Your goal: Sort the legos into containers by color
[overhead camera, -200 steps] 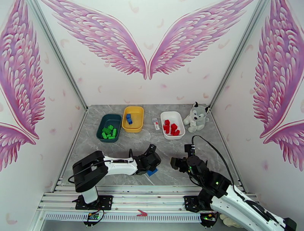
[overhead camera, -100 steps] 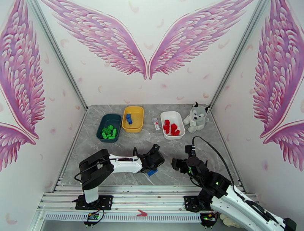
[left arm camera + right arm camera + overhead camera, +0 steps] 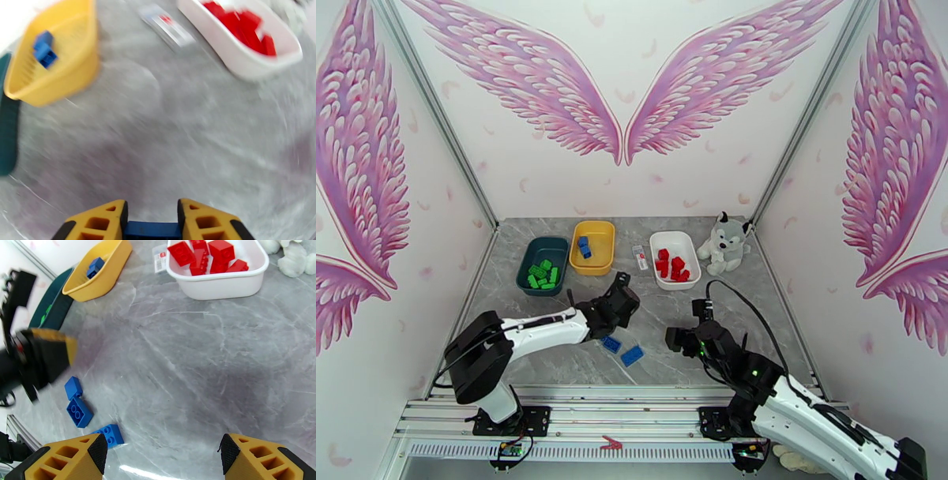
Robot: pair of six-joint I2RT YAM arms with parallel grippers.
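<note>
Left side first. Your left gripper (image 3: 151,213) is up off the grey marble-look table (image 3: 656,312) with its yellow fingers (image 3: 100,223) closed in on 1 small blue plastic brick (image 3: 152,231). The brick sits square between the pads in the left wrist view, which is motion-blurred.

Your right gripper (image 3: 162,448) hangs low over the near table with its jaws spread wide and nothing between them.

Containers, at the far side of the table, left to right:
- The dark teal rounded plastic tray (image 3: 545,245) holds a heap of green studded bricks (image 3: 543,274).
- The yellow plastic tray (image 3: 599,237) holds what looks like 2 blue bricks (image 3: 584,247), touching each other.
- The white plastic tray (image 3: 675,241) holds a cluster of red bricks (image 3: 671,267), roughly 5, but I can't count them for sure.

A small white-and-red tube-like item (image 3: 640,256) lies on the table between the yellow and white trays. A grey-and-white plush husky (image 3: 724,242) sits just right of the white tray.

Not yet sorted are 3 loose blue bricks (image 3: 79,411) on the table, near your left gripper and well apart from the trays.
</note>
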